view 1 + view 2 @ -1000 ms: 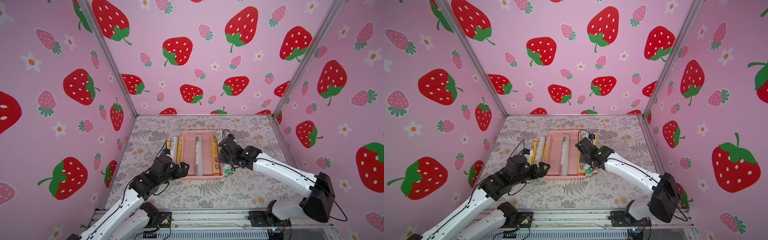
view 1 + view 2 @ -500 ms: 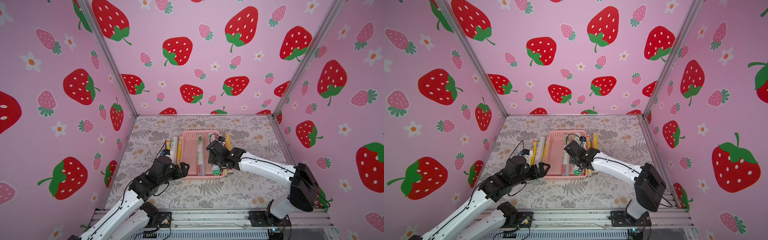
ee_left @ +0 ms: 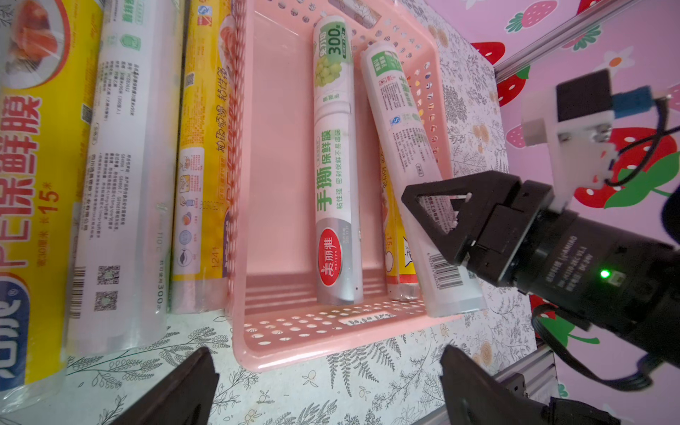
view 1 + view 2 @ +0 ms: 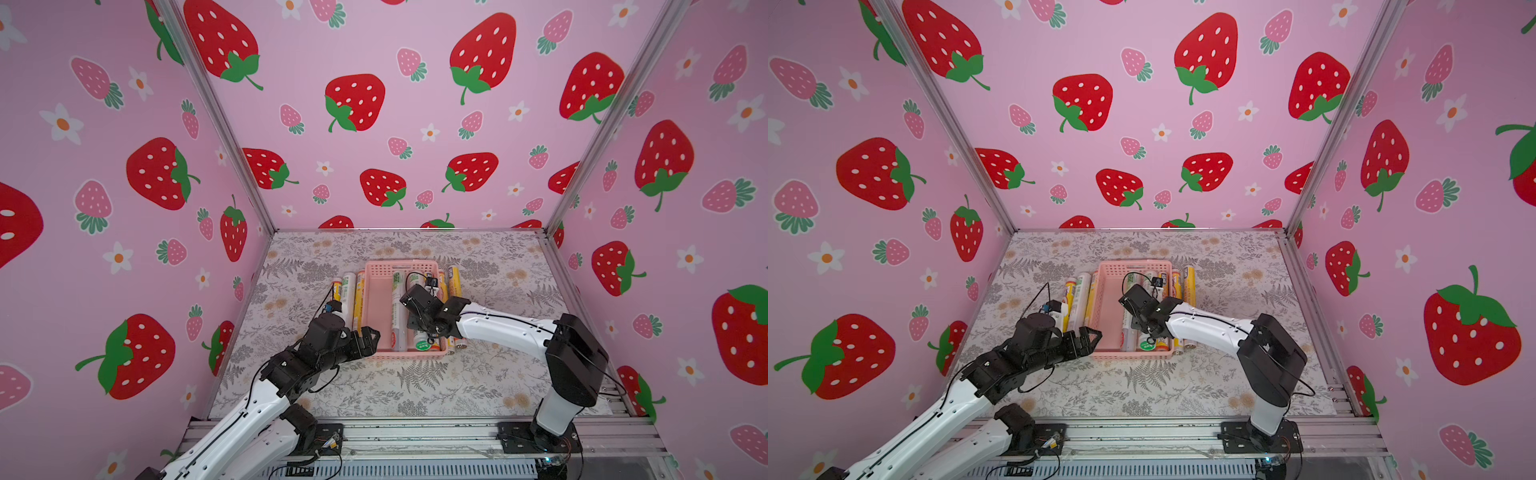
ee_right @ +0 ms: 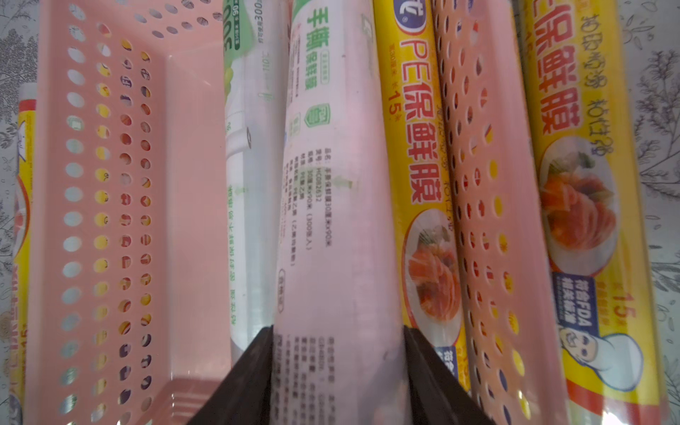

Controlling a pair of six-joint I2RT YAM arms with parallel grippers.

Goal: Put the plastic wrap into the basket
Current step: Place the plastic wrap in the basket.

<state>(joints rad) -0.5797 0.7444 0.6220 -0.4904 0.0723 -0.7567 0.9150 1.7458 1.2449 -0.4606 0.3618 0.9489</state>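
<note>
Over the basket (image 3: 331, 342), right claw (image 5: 336, 333) clamps white roll (image 5: 331, 184) beside yellow roll (image 5: 415, 165); left claw (image 3: 325, 351) gapes.

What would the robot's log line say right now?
right claw: shut on white roll over basket | left claw: open, empty | in basket: silver roll, yellow roll

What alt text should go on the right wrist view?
The right gripper is shut on a white plastic wrap roll with green print, held lengthwise over the pink basket. It runs between another white-green roll and a yellow roll in the basket; a second yellow roll lies outside the perforated wall on the floral tabletop.
</note>
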